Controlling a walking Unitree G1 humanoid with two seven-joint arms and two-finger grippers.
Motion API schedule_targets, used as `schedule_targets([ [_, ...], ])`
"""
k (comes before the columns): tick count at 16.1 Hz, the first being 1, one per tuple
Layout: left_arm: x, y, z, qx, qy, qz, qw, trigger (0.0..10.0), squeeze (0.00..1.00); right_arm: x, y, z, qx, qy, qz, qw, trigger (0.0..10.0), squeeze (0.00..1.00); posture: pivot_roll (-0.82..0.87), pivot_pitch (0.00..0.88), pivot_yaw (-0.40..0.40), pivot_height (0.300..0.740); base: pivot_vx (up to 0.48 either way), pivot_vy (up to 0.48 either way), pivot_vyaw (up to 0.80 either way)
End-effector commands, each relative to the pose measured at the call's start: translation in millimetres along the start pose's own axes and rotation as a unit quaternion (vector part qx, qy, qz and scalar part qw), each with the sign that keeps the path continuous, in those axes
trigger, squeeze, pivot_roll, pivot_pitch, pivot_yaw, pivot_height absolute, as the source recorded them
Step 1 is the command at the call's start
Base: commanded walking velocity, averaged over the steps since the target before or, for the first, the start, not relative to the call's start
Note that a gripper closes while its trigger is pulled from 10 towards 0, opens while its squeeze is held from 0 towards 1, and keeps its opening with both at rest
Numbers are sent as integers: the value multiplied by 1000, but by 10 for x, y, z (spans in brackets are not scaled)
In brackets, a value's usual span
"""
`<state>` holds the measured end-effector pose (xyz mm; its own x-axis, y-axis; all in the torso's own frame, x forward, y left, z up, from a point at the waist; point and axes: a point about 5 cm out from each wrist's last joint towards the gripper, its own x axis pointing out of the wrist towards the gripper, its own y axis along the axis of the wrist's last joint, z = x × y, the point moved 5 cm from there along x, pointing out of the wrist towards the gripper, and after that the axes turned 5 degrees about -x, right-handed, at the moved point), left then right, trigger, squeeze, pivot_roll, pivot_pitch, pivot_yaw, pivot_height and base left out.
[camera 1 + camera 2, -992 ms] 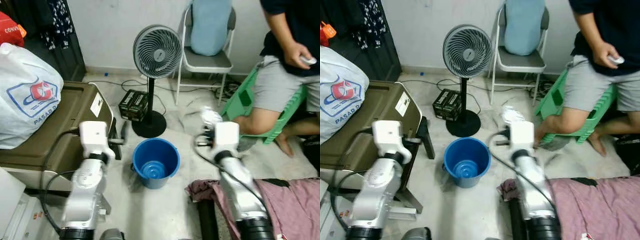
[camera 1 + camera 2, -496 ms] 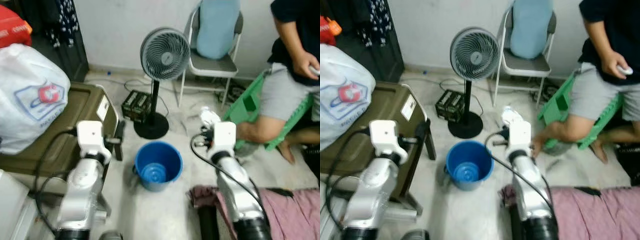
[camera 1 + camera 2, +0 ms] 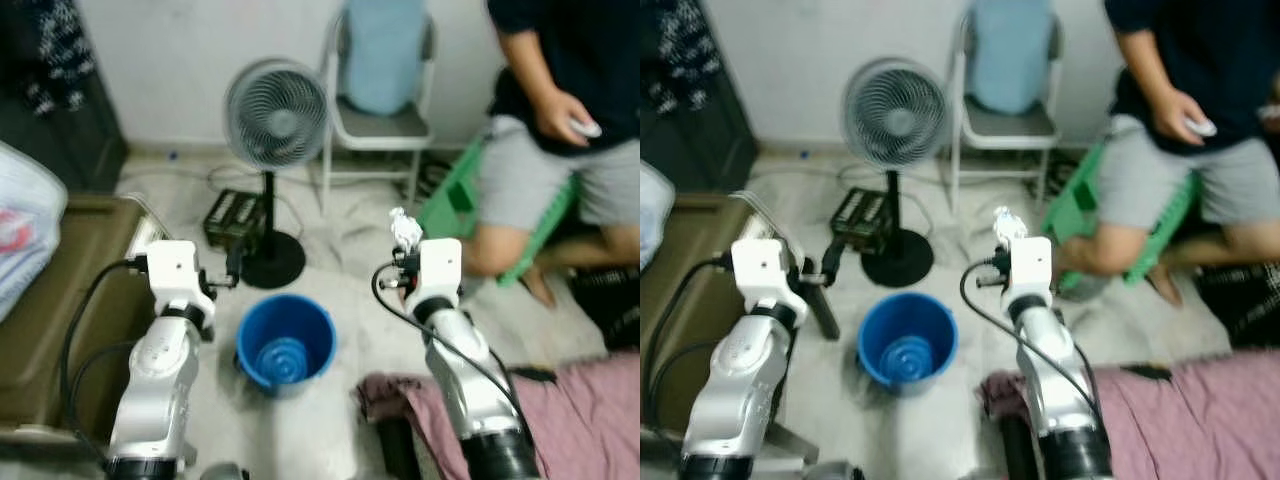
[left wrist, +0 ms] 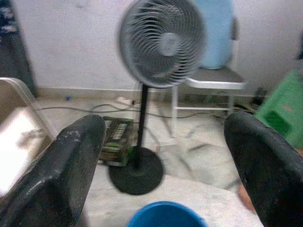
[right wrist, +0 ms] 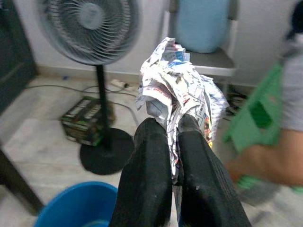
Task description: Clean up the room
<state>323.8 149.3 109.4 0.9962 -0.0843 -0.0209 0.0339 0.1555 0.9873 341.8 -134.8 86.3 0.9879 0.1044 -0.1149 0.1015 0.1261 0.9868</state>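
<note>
My right gripper [image 5: 173, 130] is shut on a crumpled wad of printed paper [image 5: 176, 78], held up at about chest height; in the left eye view the paper wad [image 3: 405, 229] sticks out above the right wrist, to the right of the bucket. A blue bucket [image 3: 285, 340] stands on the floor between my two arms. My left gripper [image 4: 165, 142] is open and holds nothing, its black fingers [image 4: 75, 165] spread wide above the bucket's rim [image 4: 163, 218].
A standing fan [image 3: 275, 125] on a black base is behind the bucket, with a dark box [image 3: 228, 210] and cables beside it. A folding chair [image 3: 375, 110] stands at the wall. A person [image 3: 560, 130] sits on a green stool [image 3: 450, 195]. An olive case [image 3: 60, 300] lies left, a pink cloth [image 3: 560, 410] right.
The camera has swung right, so the whole scene has slid left and is blurred. Both arms have swung right with the camera; the right gripper still holds the paper wad.
</note>
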Motion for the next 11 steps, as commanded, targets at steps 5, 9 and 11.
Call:
schedule_targets([
  [5, -5, -6, 68, -1, -9, -1, 1000, 10000, 0, -20, -4, 65, -7, -5, 1, 1000, 10000, 0, -28, 75, -100, 740, 293, 0, 480],
  [9, -6, -22, 62, 3, -1, -3, 1000, 10000, 0, -19, -12, 69, -7, -7, -1, 1000, 10000, 0, -28, 75, -100, 740, 0, 0, 122],
  [11, -5, -22, 62, 4, -1, -3, 1000, 10000, 0, -19, -11, 68, -9, -7, 0, 1000, 10000, 0, -28, 75, -100, 740, 0, 0, 800],
])
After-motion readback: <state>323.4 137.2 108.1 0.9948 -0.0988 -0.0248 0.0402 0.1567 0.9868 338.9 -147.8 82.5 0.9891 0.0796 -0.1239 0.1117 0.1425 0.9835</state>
